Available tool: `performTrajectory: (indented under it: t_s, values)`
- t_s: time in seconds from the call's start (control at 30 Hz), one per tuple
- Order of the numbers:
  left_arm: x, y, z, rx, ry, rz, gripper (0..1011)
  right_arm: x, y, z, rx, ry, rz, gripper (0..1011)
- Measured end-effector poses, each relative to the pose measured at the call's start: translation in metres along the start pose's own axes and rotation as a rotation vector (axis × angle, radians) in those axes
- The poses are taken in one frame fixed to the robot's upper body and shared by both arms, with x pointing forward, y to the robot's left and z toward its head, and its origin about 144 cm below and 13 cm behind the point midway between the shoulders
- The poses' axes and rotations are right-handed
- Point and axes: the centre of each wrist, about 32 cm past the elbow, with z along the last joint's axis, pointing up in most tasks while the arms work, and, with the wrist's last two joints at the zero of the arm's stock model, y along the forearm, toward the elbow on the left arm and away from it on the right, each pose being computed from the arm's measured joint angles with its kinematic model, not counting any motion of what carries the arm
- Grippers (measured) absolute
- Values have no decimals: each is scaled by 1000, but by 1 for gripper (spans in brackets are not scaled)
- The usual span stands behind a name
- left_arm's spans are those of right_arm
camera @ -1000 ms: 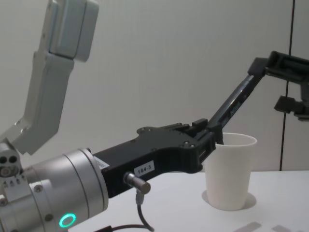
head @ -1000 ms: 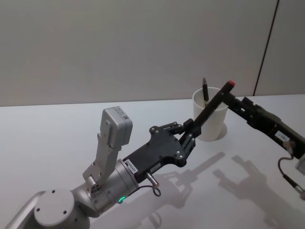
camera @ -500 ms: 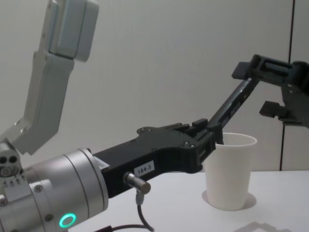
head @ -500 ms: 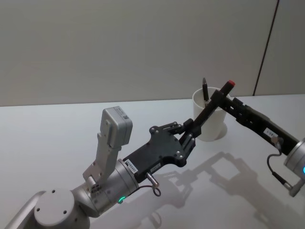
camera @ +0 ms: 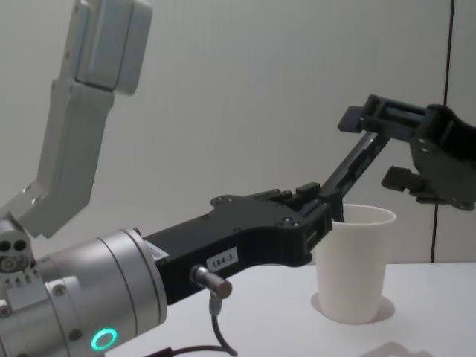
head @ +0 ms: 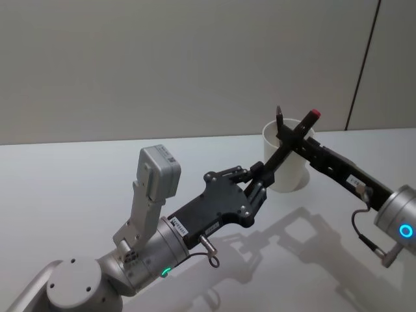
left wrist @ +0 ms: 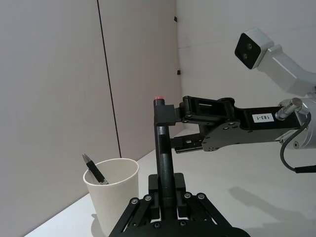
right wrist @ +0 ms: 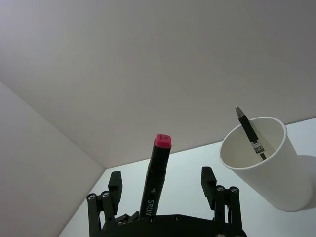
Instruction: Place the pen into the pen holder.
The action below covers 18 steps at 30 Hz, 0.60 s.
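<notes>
left claw (head: 259, 181) clamps the pen (head: 278, 157), its red end tilted toward 1 o'clock; right claw (head: 294, 136) spread wide astride the top.

pen holder (head: 294, 177): 1 | pens: 2, one red-capped pen (head: 278, 158) and one thin black pen (head: 280, 123) | grippers: 2, left gripper (head: 259, 179) and right gripper (head: 292, 138)

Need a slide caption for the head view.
Left end effector holds the red-capped pen tilted near the cup; open right end effector brackets its upper end.
</notes>
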Motion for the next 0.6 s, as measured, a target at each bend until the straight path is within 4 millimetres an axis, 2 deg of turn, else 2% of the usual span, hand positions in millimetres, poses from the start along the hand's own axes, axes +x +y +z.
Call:
performTrajectory:
  t_s: [0.6]
  values:
    - [0,0,0,0,0,0,178,-3,9,-6,-12,38,-5,1001]
